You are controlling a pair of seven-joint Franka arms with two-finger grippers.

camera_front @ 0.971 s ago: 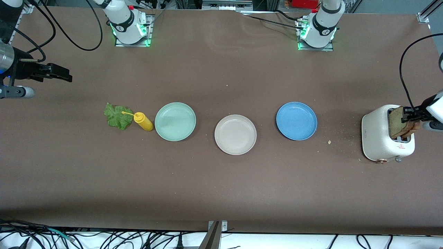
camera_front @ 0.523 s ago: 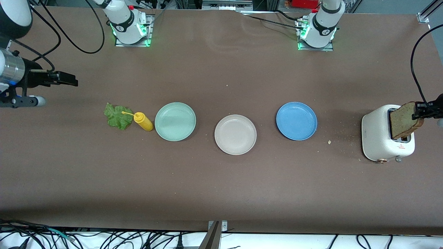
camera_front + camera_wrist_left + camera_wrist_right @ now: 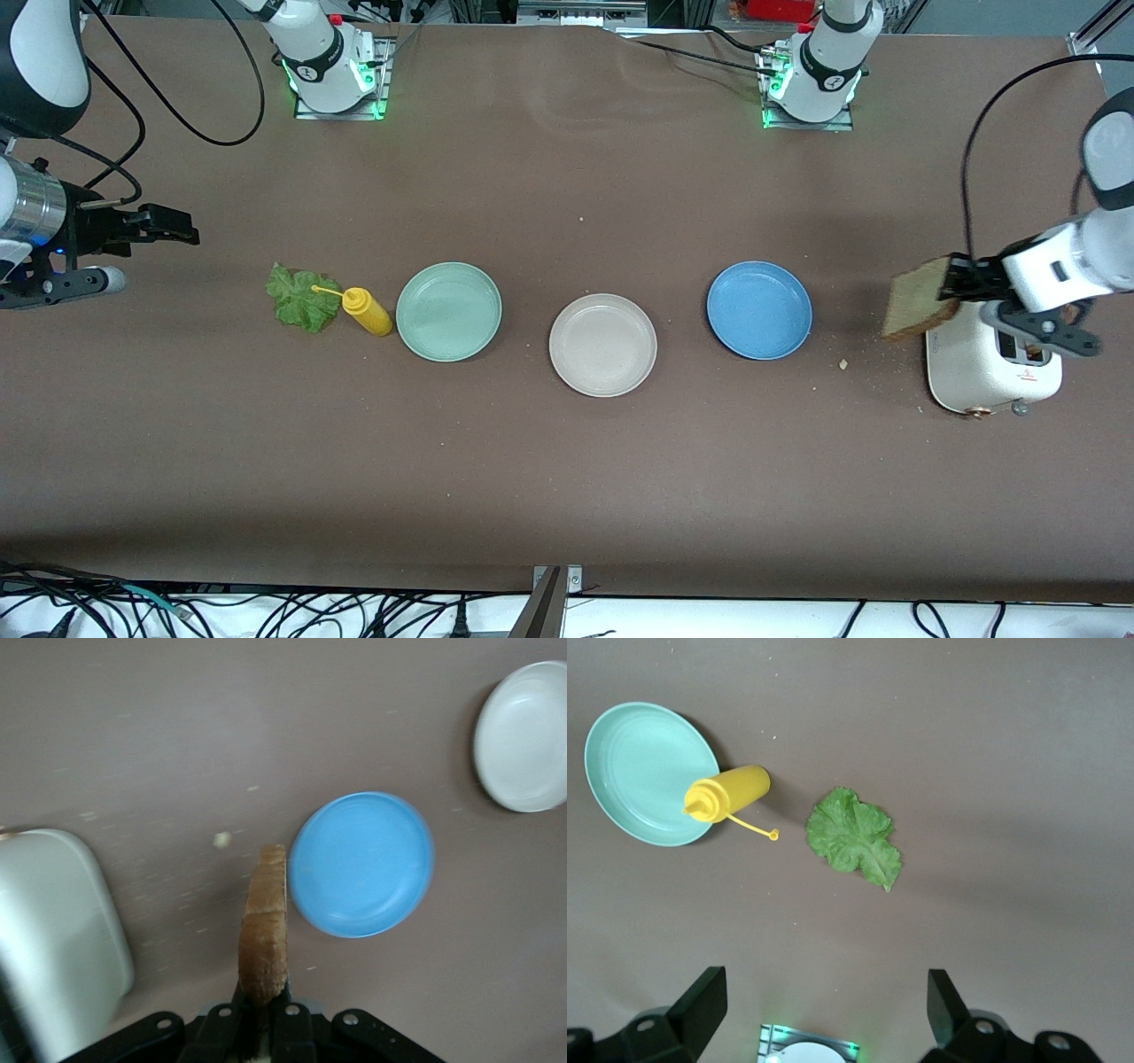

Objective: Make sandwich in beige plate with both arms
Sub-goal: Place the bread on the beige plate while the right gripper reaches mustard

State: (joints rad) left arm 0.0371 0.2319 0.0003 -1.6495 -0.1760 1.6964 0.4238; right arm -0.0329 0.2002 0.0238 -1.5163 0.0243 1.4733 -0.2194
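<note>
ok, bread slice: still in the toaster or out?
Out. The left gripper is shut on the bread slice, holding it in the air beside the toaster, toward the blue plate.

The tabletop [image 3: 567, 496] is looking matt brown, like rough paper or felt. The beige plate [image 3: 602, 345] is looking smooth and matt. The blue plate [image 3: 759, 309] and mint-green plate [image 3: 448, 311] are shining a little, like plastic. The mustard bottle [image 3: 366, 310] is looking like smooth yellow plastic. The bread slice [image 3: 917, 298] is looking rough and crumbly. The lettuce leaf [image 3: 299, 297] is looking crinkly. The toaster [image 3: 974, 377] is looking glossy white.
</note>
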